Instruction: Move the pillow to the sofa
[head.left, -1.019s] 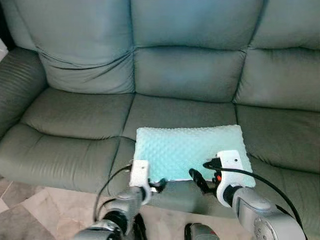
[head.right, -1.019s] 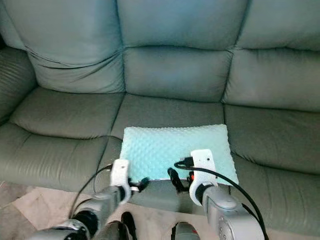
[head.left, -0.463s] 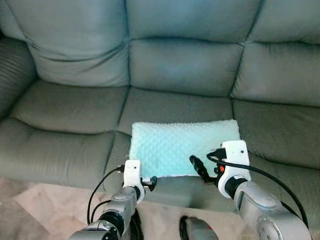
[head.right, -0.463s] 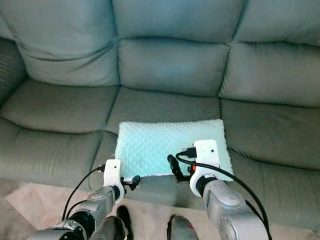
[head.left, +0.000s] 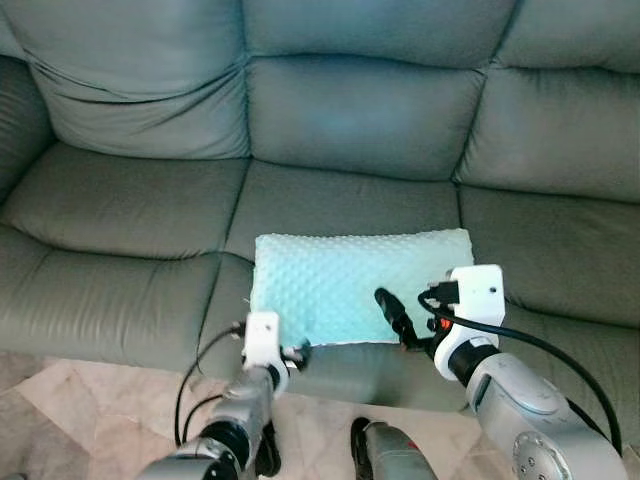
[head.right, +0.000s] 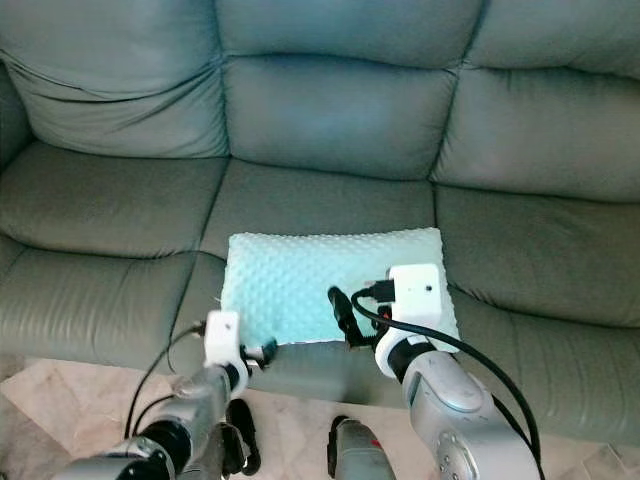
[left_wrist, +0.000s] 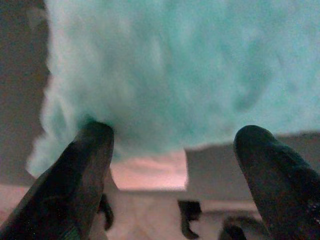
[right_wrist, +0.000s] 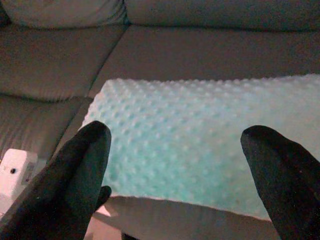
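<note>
From the left eye view, the pillow (head.left: 355, 286) lies flat on the middle seat cushion of the grey-green sofa (head.left: 130, 200), its near edge close to the front of the seat. It is pale mint, rectangular, and covered all over in small raised dots. The left tool (head.left: 296, 352) sits just off the pillow's near left corner, low by the seat front. The right tool (head.left: 397, 320) hangs over the near edge toward the right half, its black fingers pointing at the fabric.

The right eye view shows the same layout, with pale tiled floor (head.right: 60, 400) below the seat.

In the left wrist view the pillow fills the upper part, blurred and fluffy; the two fingers (left_wrist: 80, 170) stand wide apart with nothing between them, one tip right against the pillow's edge.

In the right wrist view the dotted surface is sharp, and the fingers (right_wrist: 75, 170) are spread wide, empty, above the pillow.
</note>
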